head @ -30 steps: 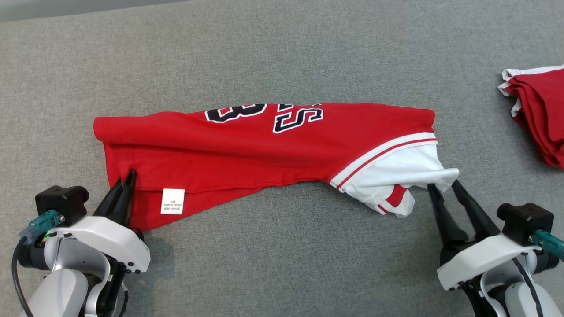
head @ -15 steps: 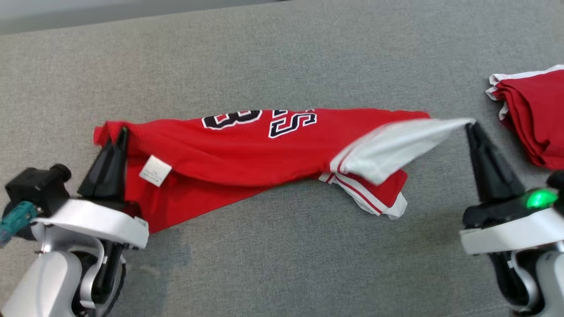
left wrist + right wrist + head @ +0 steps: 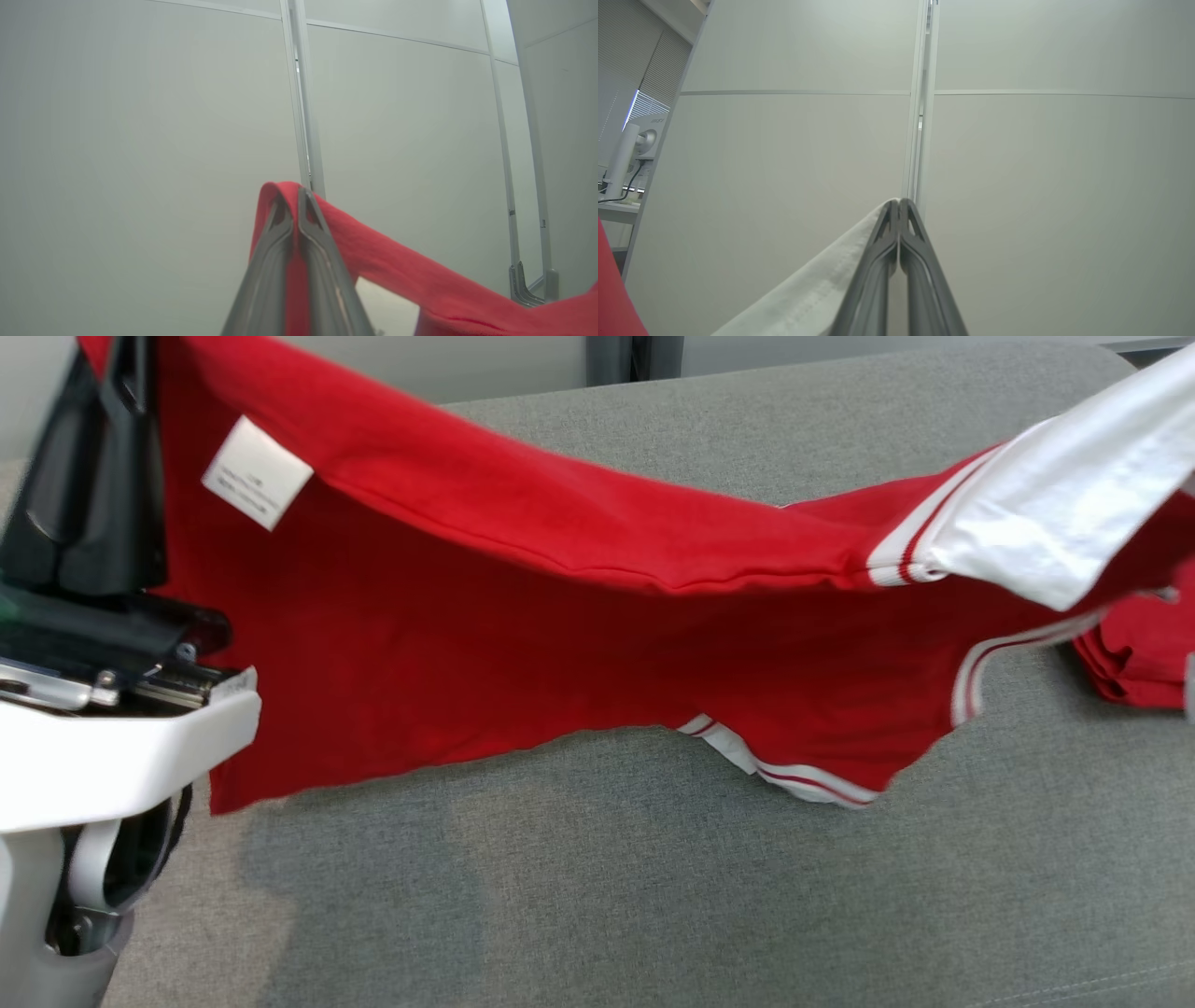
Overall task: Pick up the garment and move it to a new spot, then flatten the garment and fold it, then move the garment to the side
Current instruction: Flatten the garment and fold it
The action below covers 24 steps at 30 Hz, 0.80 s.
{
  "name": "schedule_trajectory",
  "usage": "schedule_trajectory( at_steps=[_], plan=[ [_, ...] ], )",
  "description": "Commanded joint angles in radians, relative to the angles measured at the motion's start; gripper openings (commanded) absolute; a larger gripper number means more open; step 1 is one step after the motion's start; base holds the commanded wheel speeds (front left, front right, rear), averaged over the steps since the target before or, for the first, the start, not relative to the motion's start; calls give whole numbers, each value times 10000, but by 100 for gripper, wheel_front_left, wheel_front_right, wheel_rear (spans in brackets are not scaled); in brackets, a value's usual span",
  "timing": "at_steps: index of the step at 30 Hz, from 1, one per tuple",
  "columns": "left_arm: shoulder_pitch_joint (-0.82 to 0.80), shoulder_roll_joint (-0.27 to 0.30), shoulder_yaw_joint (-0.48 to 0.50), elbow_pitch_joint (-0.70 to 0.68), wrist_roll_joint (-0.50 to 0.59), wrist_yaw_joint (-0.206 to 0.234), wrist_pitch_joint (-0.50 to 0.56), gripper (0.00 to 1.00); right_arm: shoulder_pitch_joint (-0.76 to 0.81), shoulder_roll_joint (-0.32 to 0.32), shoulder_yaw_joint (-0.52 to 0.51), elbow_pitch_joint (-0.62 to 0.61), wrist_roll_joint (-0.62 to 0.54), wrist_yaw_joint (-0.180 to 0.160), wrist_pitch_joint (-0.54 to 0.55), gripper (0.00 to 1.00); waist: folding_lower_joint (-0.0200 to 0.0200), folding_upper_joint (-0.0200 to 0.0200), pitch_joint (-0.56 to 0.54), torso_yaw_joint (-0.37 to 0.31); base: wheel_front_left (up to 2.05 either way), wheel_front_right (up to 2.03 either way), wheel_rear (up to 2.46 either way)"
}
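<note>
Left gripper (image 3: 297,196): fingers clamped together on a red edge of the garment (image 3: 560,644), at 10 o'clock in the head view.
Right gripper (image 3: 899,204): fingers pinched tight on the white sleeve (image 3: 1055,523), which runs off at 2 o'clock.
Garment: strung between both grippers, sagging mid-span, over the grey cushion (image 3: 653,896); contact unclear.
Care label (image 3: 257,471): white, beside the left grip.
Folded pile (image 3: 1134,658): red, at 3 o'clock, partly hidden by the hanging cloth.
Wall panels (image 3: 140,140): pale, behind.
</note>
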Motion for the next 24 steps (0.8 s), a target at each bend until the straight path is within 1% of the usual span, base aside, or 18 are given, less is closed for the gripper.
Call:
schedule_trajectory(
  at_steps=[1,5,9,11,18,22,24],
  plan=[
    [-279,60,73,-197,154,88,37,0,-217,-114,-106,-152,-89,-4,58,0,0,-1,-55,11,0,0,0],
    [-651,157,54,-641,378,186,205,0,-651,-143,-190,-418,-35,-4,259,0,0,-1,-126,18,0,0,0],
    [-826,126,-23,-747,460,244,321,0,-864,-226,-77,-245,54,-4,432,0,0,-1,-143,10,0,0,0],
    [-981,97,-85,-669,474,201,313,0,-1023,-288,-6,-76,90,-4,413,0,0,-1,-99,9,0,0,0],
    [-1858,-82,-266,-106,248,-201,182,0,-1920,-619,279,905,504,-4,262,0,0,-1,257,105,0,0,0],
    [-3115,-344,-472,883,52,-662,53,0,-3157,-1067,661,1905,819,-4,157,0,0,-1,652,289,0,0,0],
    [-3949,-506,-580,1607,38,-929,-64,0,-3981,-1284,893,2494,960,-6,78,0,0,-1,871,391,0,0,0]
  ],
)
